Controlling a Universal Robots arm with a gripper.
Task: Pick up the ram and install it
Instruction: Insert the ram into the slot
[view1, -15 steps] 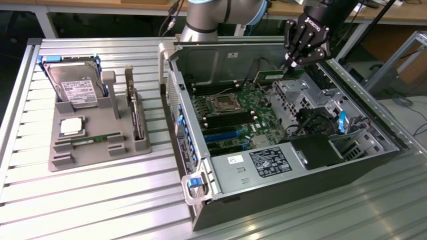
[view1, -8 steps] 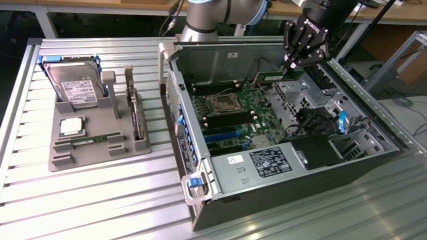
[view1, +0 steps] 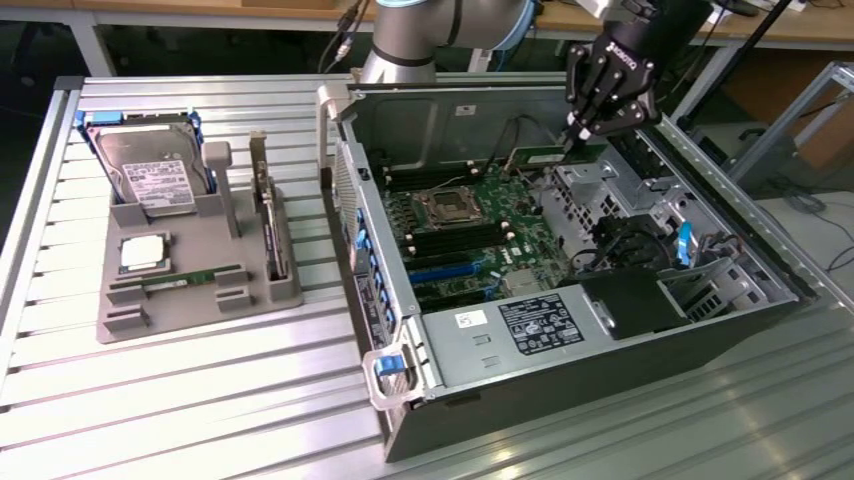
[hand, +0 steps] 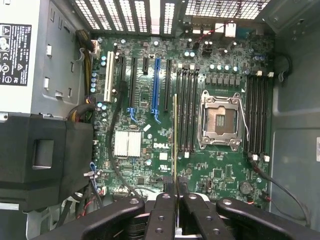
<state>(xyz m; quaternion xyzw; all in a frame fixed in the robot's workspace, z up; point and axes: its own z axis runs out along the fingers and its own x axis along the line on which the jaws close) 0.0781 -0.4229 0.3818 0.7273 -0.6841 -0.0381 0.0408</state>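
Closest to my wrist camera are the black fingers of the gripper, clamped on the ram. I see the ram edge-on as a thin strip reaching out over the motherboard. It lines up with the black memory slots just beside the open processor socket; I cannot tell whether it touches a slot. In the exterior view the gripper holds the ram inside the open computer case. The hard drive rests on the grey tray, well apart at the exterior view's left.
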